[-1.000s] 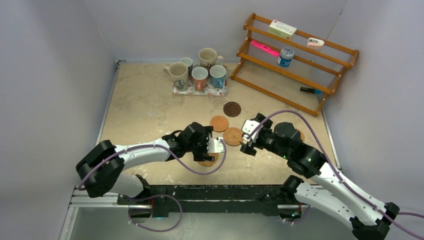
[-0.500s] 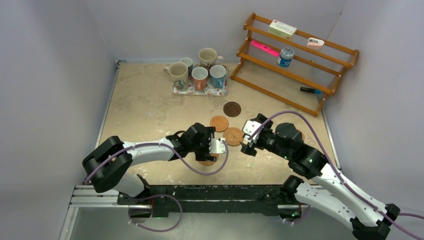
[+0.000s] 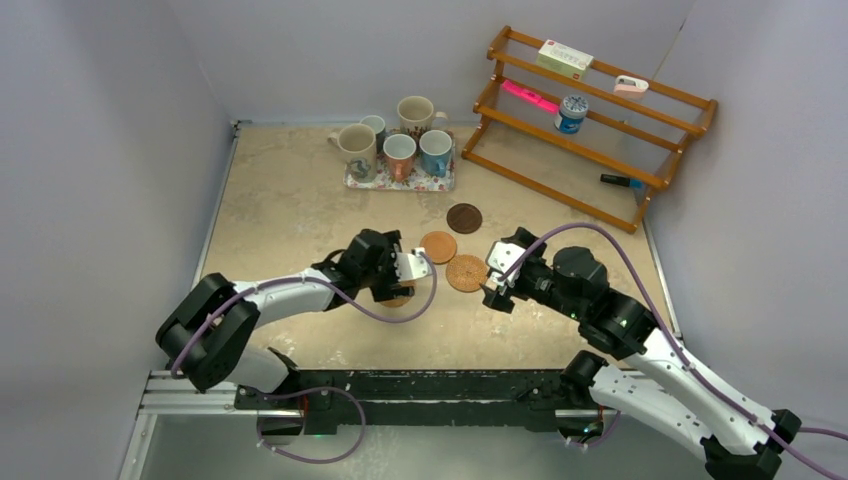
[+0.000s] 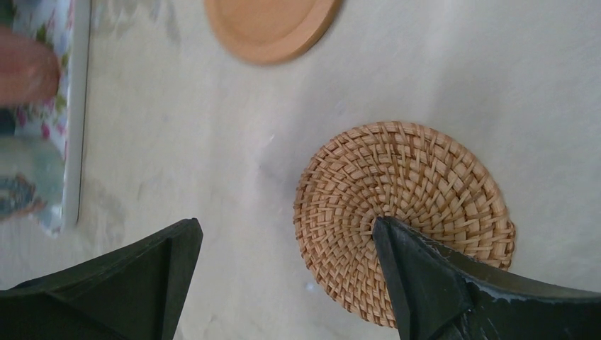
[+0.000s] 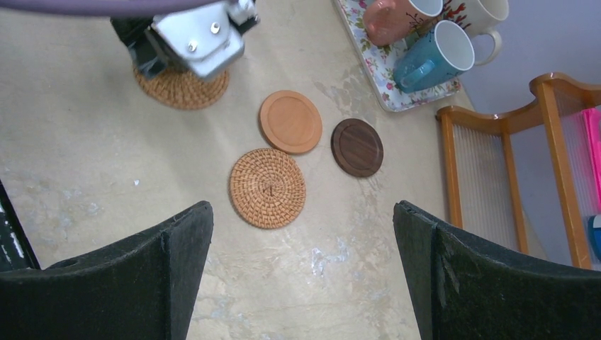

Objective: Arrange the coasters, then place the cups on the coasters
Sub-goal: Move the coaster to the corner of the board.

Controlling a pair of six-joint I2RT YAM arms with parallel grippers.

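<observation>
**Thin woven disc, both hands wide**

My left gripper point(image 4: 283, 225) stands wide and holds nothing. It is low over a woven coaster point(image 4: 404, 219) near the middle of the table point(image 3: 290, 215), with one finger overlapping the rim. My right gripper point(image 5: 301, 209) is wide and empty too, above a second woven coaster point(image 5: 268, 187). The smooth tan coaster point(image 5: 290, 121) and the dark coaster point(image 5: 357, 146) lie just beyond it. I judge the disc light, fairly stiff and rough, but lying flat, so I'd pinch it at the rim. The cups point(image 3: 400, 150) sit on the tray point(image 3: 400, 185) by the far edge; they look heavier, glazed and breakable.
</observation>
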